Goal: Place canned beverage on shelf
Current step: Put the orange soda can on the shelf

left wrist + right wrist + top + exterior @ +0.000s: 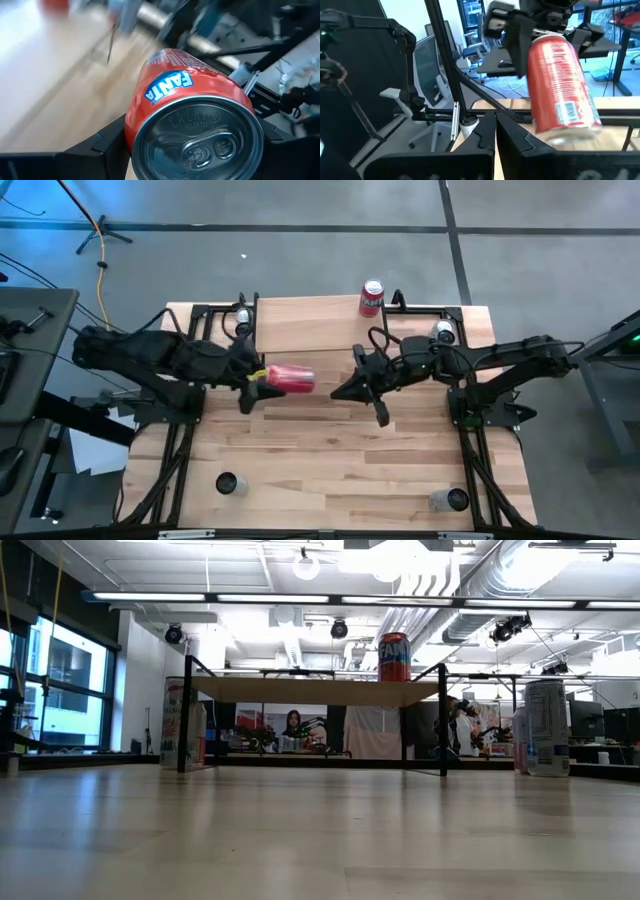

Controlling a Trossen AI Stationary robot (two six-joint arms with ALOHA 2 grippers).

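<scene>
The left pincer (pixel 262 380) pinches a red Fanta can (pixel 290 378), held lying sideways above the counter (pixel 330 470), just near of the shelf (pixel 300 323); its fingers (pixel 107 137) are in plain sight at the can's left end. The right pincer (pixel 372 392), pressed together and empty, hangs right of the can. A second red can (pixel 372 297) stands at the shelf's far right edge. Neither arm shows in the low view.

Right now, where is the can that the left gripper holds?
In the high view, the Fanta can lies sideways in the left gripper, above the table's middle, just in front of the shelf.
</scene>
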